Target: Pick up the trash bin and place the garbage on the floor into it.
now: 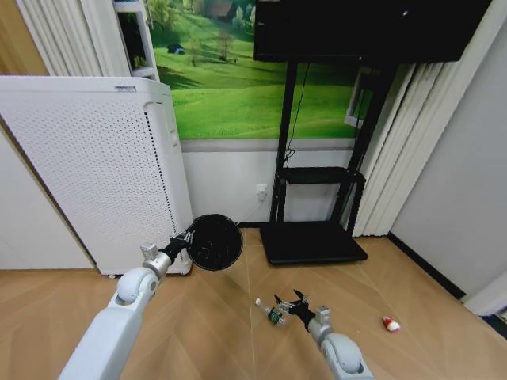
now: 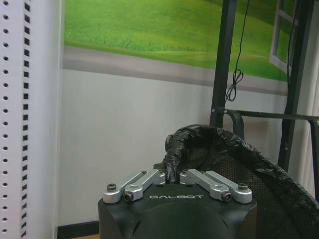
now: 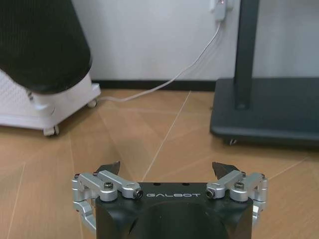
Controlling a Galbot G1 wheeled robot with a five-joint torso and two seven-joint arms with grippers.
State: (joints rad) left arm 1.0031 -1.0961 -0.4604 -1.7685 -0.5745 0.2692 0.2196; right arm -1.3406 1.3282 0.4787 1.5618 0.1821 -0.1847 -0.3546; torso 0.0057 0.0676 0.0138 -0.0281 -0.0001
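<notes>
Head view: left gripper [image 1: 185,238] clamped on rim of black trash bin [image 1: 214,242], held off floor beside white perforated appliance [image 1: 95,174]. Right gripper [image 1: 299,305] spread wide, low, just beside clear bottle [image 1: 269,312]. Red-white scrap [image 1: 390,323] farther from appliance.

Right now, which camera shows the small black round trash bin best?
The head view: the whole small black round trash bin shows, held off the floor by the left gripper. The left wrist view shows its bag-lined rim; the right wrist view, its base.
</notes>
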